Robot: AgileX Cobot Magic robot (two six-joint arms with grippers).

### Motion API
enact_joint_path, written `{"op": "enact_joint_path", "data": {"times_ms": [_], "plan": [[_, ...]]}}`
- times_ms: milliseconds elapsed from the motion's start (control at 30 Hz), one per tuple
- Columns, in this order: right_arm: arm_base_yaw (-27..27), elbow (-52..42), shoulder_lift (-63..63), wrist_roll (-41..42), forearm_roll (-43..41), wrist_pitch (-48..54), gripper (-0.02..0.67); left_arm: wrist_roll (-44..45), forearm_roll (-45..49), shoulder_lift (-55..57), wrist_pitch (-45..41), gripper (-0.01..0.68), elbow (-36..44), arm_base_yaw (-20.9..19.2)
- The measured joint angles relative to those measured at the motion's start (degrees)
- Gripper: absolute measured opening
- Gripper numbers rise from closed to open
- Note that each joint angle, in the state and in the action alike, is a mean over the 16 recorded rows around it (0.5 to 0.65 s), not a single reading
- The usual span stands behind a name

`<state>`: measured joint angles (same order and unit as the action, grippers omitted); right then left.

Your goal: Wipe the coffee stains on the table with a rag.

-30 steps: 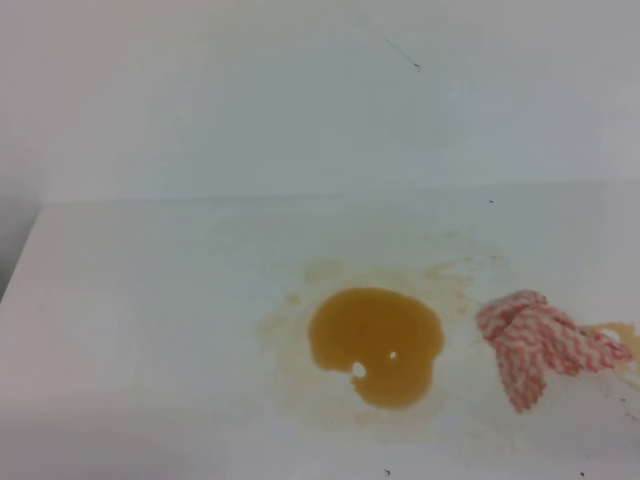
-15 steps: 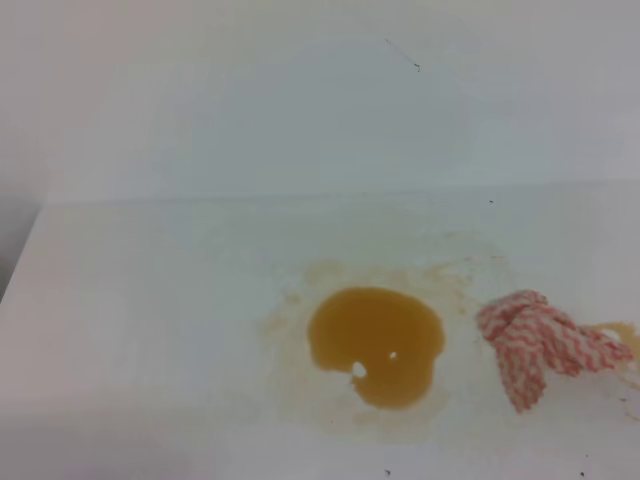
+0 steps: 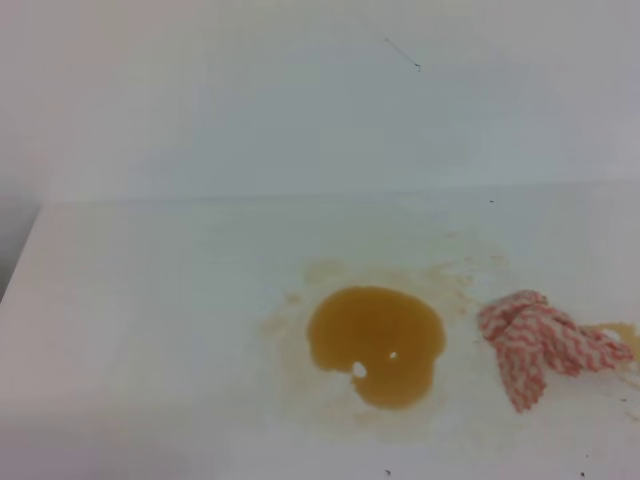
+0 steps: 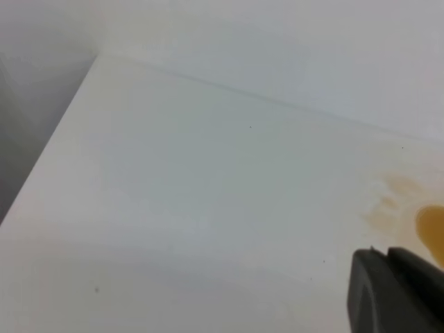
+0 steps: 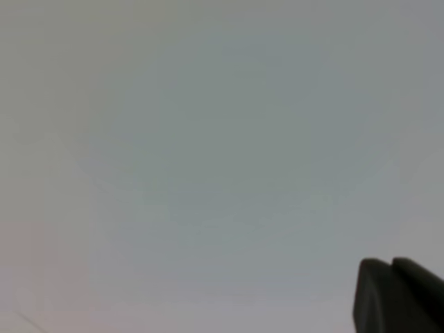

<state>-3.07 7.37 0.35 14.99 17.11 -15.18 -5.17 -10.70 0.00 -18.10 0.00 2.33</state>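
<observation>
Still, nothing you see from the high view has shifted over the last second: the table point(image 3: 150, 330) carries the same layout. Moving from the left, the white surface runs bare to the middle, where the coffee stains point(image 3: 376, 343) sit as an amber-brown pool with pale tan smears ringing it, unchanged in outline. Just beside the pool on the right, apart from its edge, lies the rag point(image 3: 535, 343), bunched, red-pink and white zigzag, in the same spot as before; a small amber patch shows at its far right end.

Neither arm appears in your high view. In the left wrist view, the left gripper point(image 4: 399, 290) shows only as a dark corner low on the right, above the table with the stain's edge just past it; you cannot tell how its fingers stand. In the right wrist view, the right gripper point(image 5: 399, 295) is likewise a dark corner against blank grey, its fingers clenched together on nothing.
</observation>
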Motion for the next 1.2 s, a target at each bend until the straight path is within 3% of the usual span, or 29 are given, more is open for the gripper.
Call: {"op": "enact_joint_path", "data": {"times_ms": [267,567,967,1200], "plan": [[0.0,12.36,5.49,2.52,0.46,15.56,-0.002,0.0,0.0,0.0,0.0,-0.003,0.0,0.0],[0.0,22.91,20.84,5.33,1.26,33.25,-0.002,0.0,0.0,0.0,0.0,-0.003,0.0,0.0],[0.0,28.28,40.54,8.79,11.59,43.57,-0.002,0.0,0.0,0.0,0.0,-0.003,0.0,0.0],[0.0,36.56,55.39,13.45,14.8,52.27,-0.002,0.0,0.0,0.0,0.0,-0.003,0.0,0.0]]}}
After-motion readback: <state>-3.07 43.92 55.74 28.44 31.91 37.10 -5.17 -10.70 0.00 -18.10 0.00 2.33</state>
